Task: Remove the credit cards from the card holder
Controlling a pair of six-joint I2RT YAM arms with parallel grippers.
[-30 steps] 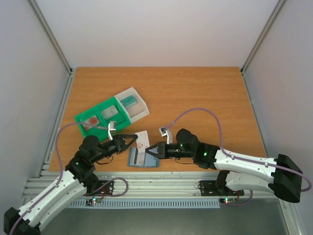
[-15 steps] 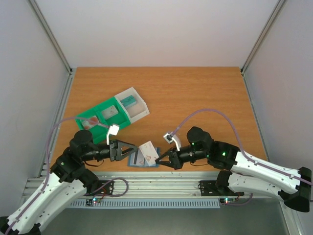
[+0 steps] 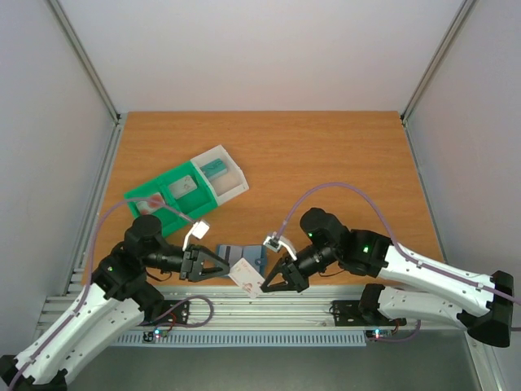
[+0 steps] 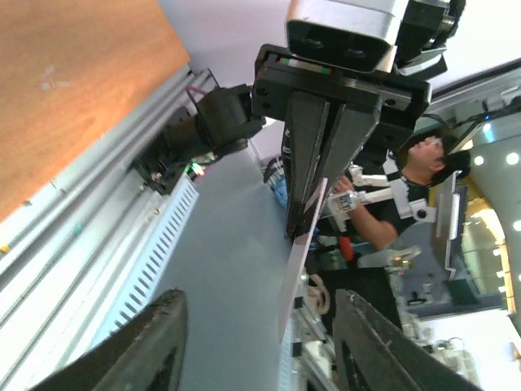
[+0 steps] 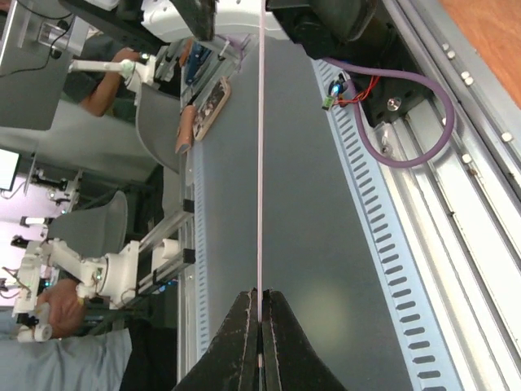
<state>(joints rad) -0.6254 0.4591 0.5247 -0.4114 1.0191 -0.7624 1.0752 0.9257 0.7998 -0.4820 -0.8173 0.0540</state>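
Right gripper [image 3: 264,283] is clenched on one credit card [image 3: 246,274]: whitish, red marks, pinched at its right end. The card sits just on the near side of the card holder [image 3: 242,255], overlapping the holder's near edge from above, and it's fully out of the pockets.

Right wrist view: the card [image 5: 260,163] is edge-on, a thin line running straight out from the closed fingertips of the right gripper [image 5: 260,305].

Left gripper [image 3: 221,267] is released, jaws spread, nothing in them. It's just left of the card holder's near-left corner, tips pointing at the card but apart from it.

Left wrist view: its two fingers [image 4: 155,350] stand wide apart, with the card [image 4: 299,252] hanging edge-on from the right gripper [image 4: 305,224] opposite them.

Card holder is slate-blue, flat on the table [image 3: 326,163], opened out, close to the table's near edge.

The green-and-clear tray [image 3: 159,179] is beyond and left of the card holder, well apart. A teal card [image 3: 216,167] lies in its clear end. There are pale bits in the green compartments, too small to identify.
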